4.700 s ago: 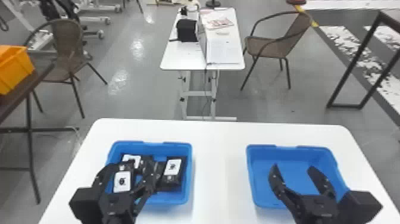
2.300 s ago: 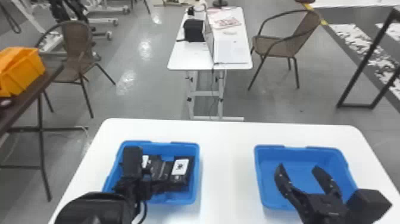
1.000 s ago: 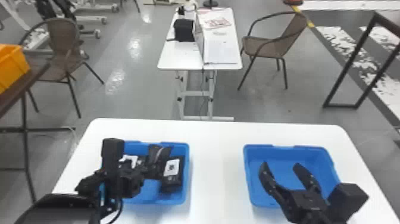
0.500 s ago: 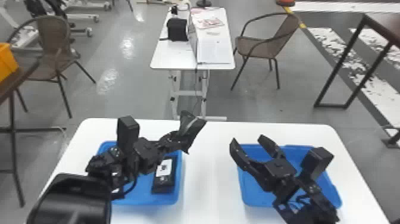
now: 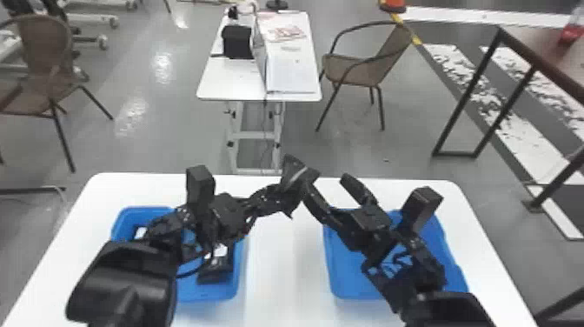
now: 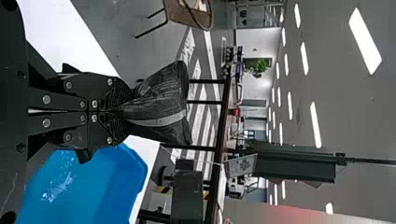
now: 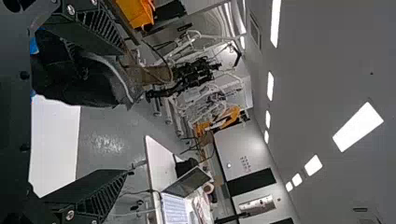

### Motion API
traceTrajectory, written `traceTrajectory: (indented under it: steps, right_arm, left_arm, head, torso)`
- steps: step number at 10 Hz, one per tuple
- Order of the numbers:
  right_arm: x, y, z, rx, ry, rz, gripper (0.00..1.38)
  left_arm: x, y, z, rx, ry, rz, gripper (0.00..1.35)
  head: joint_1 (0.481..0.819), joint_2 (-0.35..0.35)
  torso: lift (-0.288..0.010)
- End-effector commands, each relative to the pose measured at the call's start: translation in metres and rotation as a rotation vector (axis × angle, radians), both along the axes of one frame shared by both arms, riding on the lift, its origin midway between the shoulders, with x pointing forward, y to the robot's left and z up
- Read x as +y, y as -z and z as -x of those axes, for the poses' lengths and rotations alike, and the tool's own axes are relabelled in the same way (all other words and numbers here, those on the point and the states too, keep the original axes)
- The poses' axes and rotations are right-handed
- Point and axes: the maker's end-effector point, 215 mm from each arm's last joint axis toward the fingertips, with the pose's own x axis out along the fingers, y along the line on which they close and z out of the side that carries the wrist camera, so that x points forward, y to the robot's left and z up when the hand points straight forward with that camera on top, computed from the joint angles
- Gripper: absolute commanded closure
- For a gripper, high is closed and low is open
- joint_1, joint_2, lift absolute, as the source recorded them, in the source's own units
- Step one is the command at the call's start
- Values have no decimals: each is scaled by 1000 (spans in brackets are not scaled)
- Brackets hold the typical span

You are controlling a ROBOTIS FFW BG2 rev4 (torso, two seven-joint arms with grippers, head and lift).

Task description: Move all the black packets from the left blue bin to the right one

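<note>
The biggest thing in front of me is the white table (image 5: 278, 278), with the two blue bins set well apart on it. The right bin (image 5: 354, 287) sits partly under the right arm, and the left bin (image 5: 217, 293) is partly covered by the left arm. Both arms lean in toward the middle, so their ends meet up over the gap between the bins.

The left gripper (image 5: 280, 193) has its fingers drawn close together, pinching one end of a black packet (image 5: 300, 174). In the left wrist view that packet (image 6: 163, 105) fans out beyond the fingertips, creased, with a pale stripe across it. The right gripper (image 5: 326, 185) stands wide open, its two fingers well apart. Seen from its own wrist, the packet (image 7: 84, 77) reaches into the space between those fingers, right up by one of them and away from the other; I can't tell whether they touch.

Down in the left bin, well below the left gripper, another black packet (image 5: 215, 269) with a white label lies near the side facing the right bin. A smaller bit of white label (image 5: 140, 233) peeks out by the opposite side, mostly hidden by the arm.
</note>
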Motion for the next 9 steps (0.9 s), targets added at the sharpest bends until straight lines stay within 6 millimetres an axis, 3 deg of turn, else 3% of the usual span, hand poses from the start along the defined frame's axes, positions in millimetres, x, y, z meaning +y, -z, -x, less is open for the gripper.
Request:
traceTrajectory:
  steps: [1, 3, 4, 5, 6, 7, 9]
  right_arm:
    - [10, -4, -7, -7, -15, -6, 110]
    - [20, 1, -10, 11, -34, -16, 116]
    - [23, 7, -12, 25, -38, -14, 211]
    - [24, 12, -15, 43, -42, -9, 736]
    - [21, 12, -19, 53, -31, -7, 1110]
    - [18, 8, -21, 41, -11, 5, 1236]
    - [10, 3, -23, 3, 43, -34, 1277]
  left_arm:
    - [-18, -4, -1, 7, 38, 18, 1200]
    - [-29, -11, -3, 7, 54, 38, 1199]
    - [-35, -13, 0, 18, 62, 64, 1199]
    - [-40, -12, 3, 31, 72, 75, 1199]
    - [-42, -10, 4, 42, 74, 76, 1199]
    - [-42, -10, 5, 41, 75, 79, 1199]
    - [-40, -9, 5, 44, 70, 81, 1199]
  head:
    - [695, -94]
    - [695, -103]
    - [695, -104]
    - [695, -105]
    - [695, -109]
    - [695, -111]
    - [695, -122]
  torso:
    - [0]
    - [0]
    - [0]
    - [0]
    - [0]
    - [0]
    - [0]
